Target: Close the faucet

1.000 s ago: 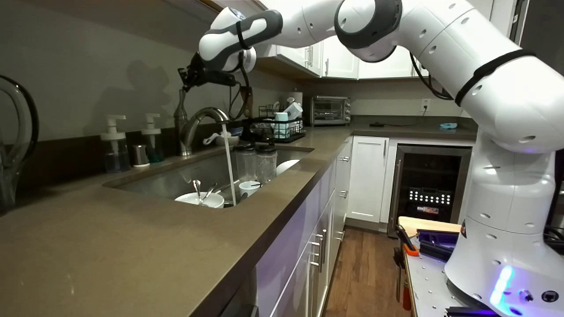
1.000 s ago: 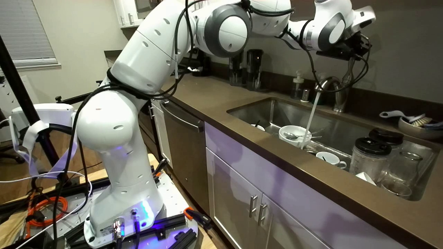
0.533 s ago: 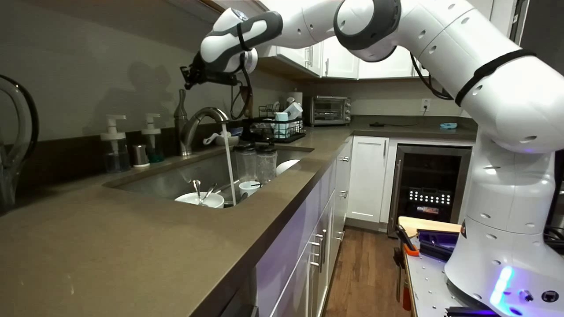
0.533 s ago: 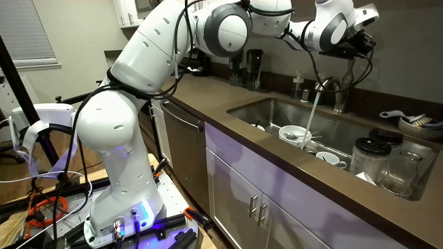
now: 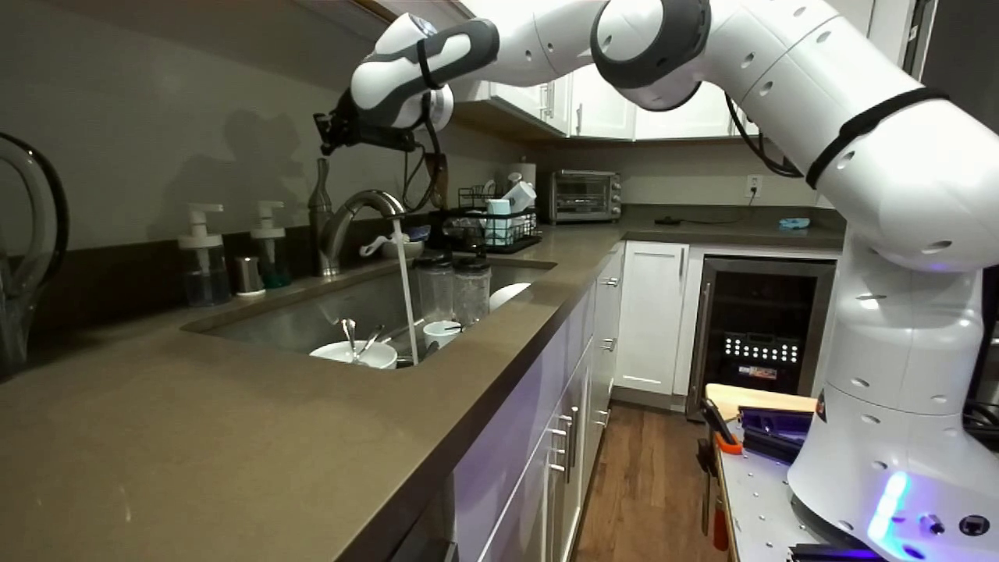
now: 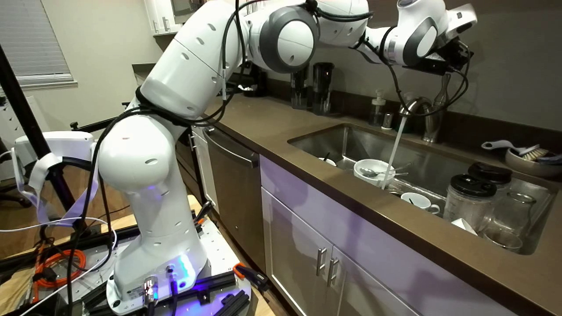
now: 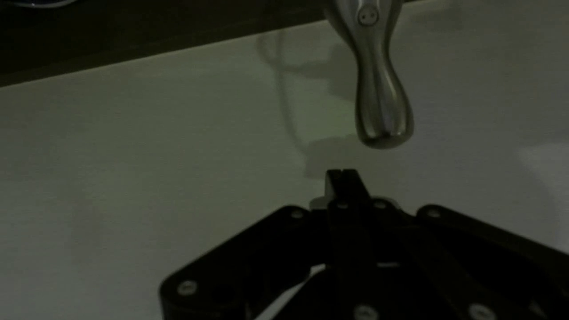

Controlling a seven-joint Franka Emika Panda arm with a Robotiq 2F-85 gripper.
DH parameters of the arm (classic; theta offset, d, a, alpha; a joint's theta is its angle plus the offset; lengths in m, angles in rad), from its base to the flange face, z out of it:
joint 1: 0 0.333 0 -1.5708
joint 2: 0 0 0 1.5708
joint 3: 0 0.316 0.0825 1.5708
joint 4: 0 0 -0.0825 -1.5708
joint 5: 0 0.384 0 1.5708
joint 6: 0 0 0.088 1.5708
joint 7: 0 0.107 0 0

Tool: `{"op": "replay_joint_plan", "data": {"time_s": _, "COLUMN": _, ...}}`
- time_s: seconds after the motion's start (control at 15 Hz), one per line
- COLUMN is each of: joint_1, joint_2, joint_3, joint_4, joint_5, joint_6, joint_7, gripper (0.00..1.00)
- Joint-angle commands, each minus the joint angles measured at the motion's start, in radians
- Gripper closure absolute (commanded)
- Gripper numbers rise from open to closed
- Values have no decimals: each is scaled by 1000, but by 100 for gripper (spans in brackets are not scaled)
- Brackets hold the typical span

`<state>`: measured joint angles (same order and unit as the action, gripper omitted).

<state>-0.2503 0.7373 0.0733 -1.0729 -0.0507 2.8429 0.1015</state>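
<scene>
Slightly higher than a second ago, the claw [image 7: 342, 174] is clenched at twelve o'clock, just above the handle [image 5: 320, 200] of the faucet [image 5: 335, 232]. Leftward in an exterior view, the faucet stands on the worktop [image 5: 234, 425] at eleven o'clock of the sink [image 5: 285, 324]; a white bowl [image 5: 335, 353] lies around six, water [image 5: 406, 289] falls from the spout [image 5: 381, 200], and lidded jars [image 5: 472, 293] stand between two and three.

A kitchen: a running faucet [image 5: 335, 234] over a sink [image 6: 423, 154] that holds a bowl [image 6: 362, 174] and mug [image 6: 419, 200], a toaster oven [image 5: 585, 197] and dish rack [image 5: 517, 245] on the counter [image 5: 234, 437], white cabinets [image 5: 652, 316]
</scene>
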Motion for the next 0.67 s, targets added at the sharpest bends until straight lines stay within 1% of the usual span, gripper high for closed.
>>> {"op": "replay_joint_plan", "data": {"time_s": 0.0, "joint_1": 23, "joint_2": 11, "joint_3": -8, "joint_4": 22, "joint_5": 81, "joint_6": 13, "joint_7": -42, "gripper": 96}}
{"op": "replay_joint_plan", "data": {"time_s": 0.2, "joint_1": 34, "joint_2": 11, "joint_3": -11, "joint_4": 19, "joint_5": 97, "joint_6": 6, "joint_7": -51, "gripper": 96}}
{"op": "replay_joint_plan", "data": {"time_s": 0.6, "joint_1": 47, "joint_2": 11, "joint_3": -50, "joint_4": 0, "joint_5": 79, "joint_6": 16, "joint_7": -56, "gripper": 96}}
